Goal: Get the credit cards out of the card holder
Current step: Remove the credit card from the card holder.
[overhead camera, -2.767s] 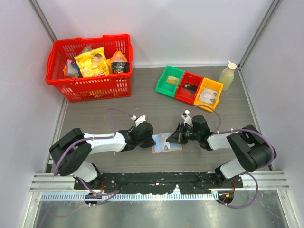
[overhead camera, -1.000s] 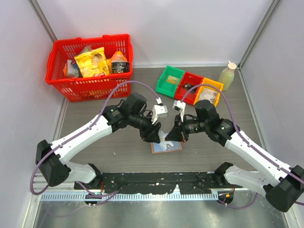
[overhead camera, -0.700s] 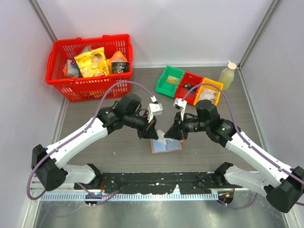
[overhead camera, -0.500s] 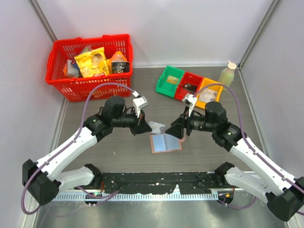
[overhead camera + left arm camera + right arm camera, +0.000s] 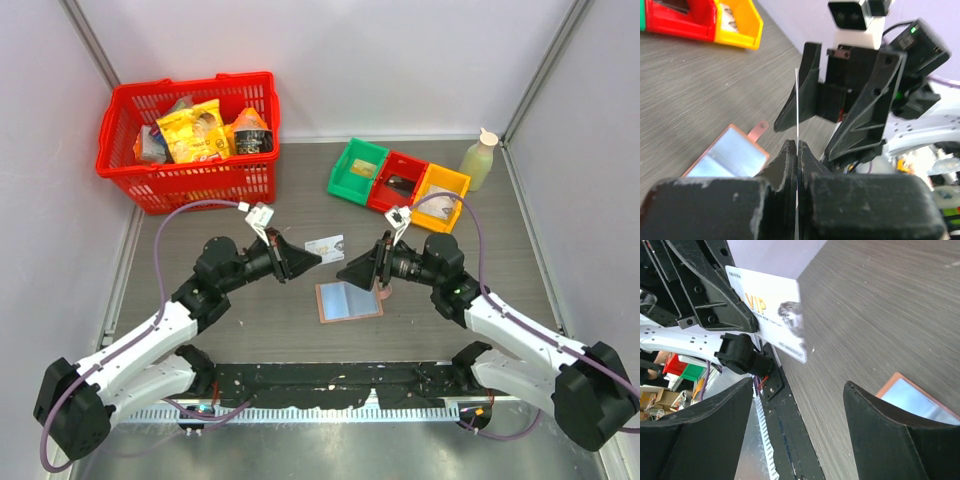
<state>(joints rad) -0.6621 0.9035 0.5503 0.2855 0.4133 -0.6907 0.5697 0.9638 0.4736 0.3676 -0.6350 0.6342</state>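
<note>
The card holder (image 5: 349, 300) lies open and flat on the table, light blue lining up, pinkish rim and snap tab (image 5: 758, 132) showing. My left gripper (image 5: 310, 257) is shut on one white credit card (image 5: 325, 243), held in the air above and behind the holder. The left wrist view shows that card edge-on (image 5: 797, 100) between the closed fingers (image 5: 788, 155). In the right wrist view the card (image 5: 770, 305) bears gold "VIP" lettering. My right gripper (image 5: 347, 270) faces it from the right, open and empty, a short gap from the card. The holder's corner (image 5: 920, 400) shows below it.
A red basket (image 5: 255, 120) of snack packs stands at the back left. Green (image 5: 360, 170), red (image 5: 397, 183) and yellow (image 5: 440, 195) bins sit at the back right, beside a pale green bottle (image 5: 479, 158).
The right gripper opened and let go of the card; the left gripper shut on it. Both arms rose above the holder, the card going up.
</note>
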